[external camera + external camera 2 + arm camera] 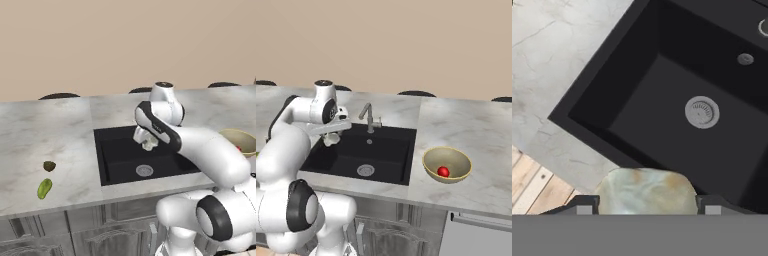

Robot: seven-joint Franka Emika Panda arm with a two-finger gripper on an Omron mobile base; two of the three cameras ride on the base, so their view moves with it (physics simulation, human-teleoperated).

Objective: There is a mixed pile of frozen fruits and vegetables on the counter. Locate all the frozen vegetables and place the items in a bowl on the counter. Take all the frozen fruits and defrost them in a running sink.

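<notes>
Hand view is showing you the gripper (644, 205) clamping the whitish bulb (644, 192) between its jaws over the black sink (662, 75), while the bowl (428, 156) is waiting well off to the right on the counter (476, 130).

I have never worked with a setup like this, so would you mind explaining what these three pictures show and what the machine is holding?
This is a rendered kitchen with a white robot arm on a driving base. Two pictures come from cameras on the base, behind the arm to its left and right. The third looks along the gripper from the hand. The gripper is closed on a whitish garlic-like bulb, carried above the black sink, whose faucet stands at the back. On the marbled counter to the left lie a dark olive lump and a yellow-green oblong fruit. To the right stands a tan bowl with a red tomato in it.
</notes>
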